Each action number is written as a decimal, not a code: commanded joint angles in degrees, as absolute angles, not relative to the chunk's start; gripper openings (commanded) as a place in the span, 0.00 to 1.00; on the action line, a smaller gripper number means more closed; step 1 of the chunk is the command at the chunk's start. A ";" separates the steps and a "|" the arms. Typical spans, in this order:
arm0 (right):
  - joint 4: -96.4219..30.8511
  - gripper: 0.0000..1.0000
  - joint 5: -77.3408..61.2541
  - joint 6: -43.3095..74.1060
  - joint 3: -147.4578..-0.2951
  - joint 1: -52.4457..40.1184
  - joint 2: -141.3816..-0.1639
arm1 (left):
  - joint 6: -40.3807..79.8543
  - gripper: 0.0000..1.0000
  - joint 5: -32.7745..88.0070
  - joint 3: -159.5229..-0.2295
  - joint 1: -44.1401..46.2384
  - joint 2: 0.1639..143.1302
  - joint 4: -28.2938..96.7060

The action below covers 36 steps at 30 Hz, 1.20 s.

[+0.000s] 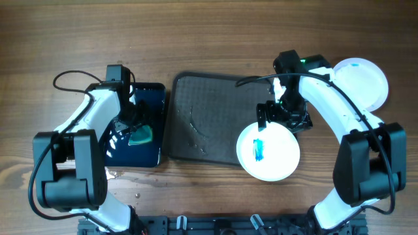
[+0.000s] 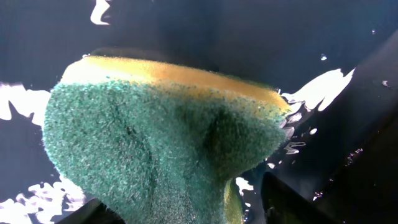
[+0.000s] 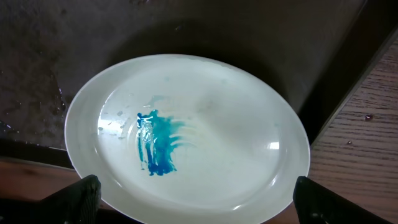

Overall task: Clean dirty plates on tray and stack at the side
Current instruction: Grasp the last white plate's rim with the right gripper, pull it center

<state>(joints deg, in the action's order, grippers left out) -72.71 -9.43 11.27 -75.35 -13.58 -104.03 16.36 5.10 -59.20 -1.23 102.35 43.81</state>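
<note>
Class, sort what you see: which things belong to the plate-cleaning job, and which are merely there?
Job: smeared plate, plate set aside, grey tray, green sponge, small black tray.
Merely there: wooden table, black frame at the near edge.

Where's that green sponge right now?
In the overhead view the green sponge sits on the left, in the small glossy black tray beside the big grey tray, pinched in the left claw.

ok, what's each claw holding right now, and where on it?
Left claw looks pinched on the sponge at its near end, which is buckling. Right claw is open over the plate and holds nothing.
</note>
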 commanded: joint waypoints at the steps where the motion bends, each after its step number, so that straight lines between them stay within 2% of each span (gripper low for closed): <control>1: -72.38 1.00 -10.63 10.44 -75.09 -13.65 -103.26 | 15.88 0.57 5.74 -62.61 -1.34 99.90 43.68; 3: -72.38 1.00 -10.63 10.46 -75.09 -13.65 -103.28 | 16.73 0.40 5.72 -62.81 -1.37 98.63 43.88; 4: -72.40 1.00 -10.63 10.41 -75.09 -13.65 -103.26 | 17.02 0.26 5.76 -62.81 -1.37 98.63 44.29; 7: -72.42 1.00 -10.63 10.20 -75.09 -13.65 -103.26 | 17.08 0.20 5.76 -62.81 -1.34 98.67 44.75; 8: -72.44 1.00 -10.66 9.74 -75.09 -13.65 -103.26 | 16.91 0.22 5.76 -62.81 -1.34 98.67 44.82; 9: -72.44 1.00 -10.66 9.19 -75.09 -13.65 -103.26 | 16.64 0.34 5.76 -62.81 -1.34 98.67 45.08; 11: -72.47 1.00 -10.66 9.15 -75.09 -13.65 -103.28 | 15.38 0.49 5.78 -62.81 -1.34 98.70 45.60; 12: -72.47 1.00 -10.66 9.15 -75.09 -13.65 -103.28 | 15.38 0.55 5.78 -62.81 -1.34 98.83 45.89; 13: -72.44 1.00 -10.66 9.13 -75.09 -13.65 -103.28 | 15.38 0.56 5.80 -62.81 -1.34 99.31 46.30; 15: -72.42 1.00 -10.66 9.10 -75.09 -13.65 -103.28 | 15.35 0.50 5.82 -62.78 -1.34 100.51 46.92; 17: -72.42 1.00 -10.66 9.13 -75.09 -13.65 -103.28 | 15.20 0.26 7.05 -62.78 -1.34 101.06 46.96; 18: -72.42 1.00 -10.66 9.13 -75.09 -13.65 -103.28 | 15.22 0.06 7.07 -62.78 -1.34 101.06 46.96; 19: -72.40 1.00 -10.66 9.13 -75.09 -13.65 -103.28 | 15.20 0.04 7.07 -62.78 -1.34 101.06 47.09; 23: -72.36 1.00 -10.63 9.50 -75.09 -13.65 -103.28 | 16.27 0.04 7.05 -62.81 -1.41 101.03 45.60; 28: -75.68 1.00 -7.33 16.91 -73.36 -13.65 -103.28 | 17.37 0.04 7.03 -62.81 -1.41 101.06 44.01; 36: -73.25 1.00 -3.60 24.80 -67.48 -13.37 -103.28 | 17.34 0.04 7.03 -62.81 -1.41 101.06 42.81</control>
<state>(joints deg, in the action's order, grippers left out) -72.99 -7.62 19.70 -67.64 -13.58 -104.03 16.82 6.13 -61.80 -1.26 100.29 43.22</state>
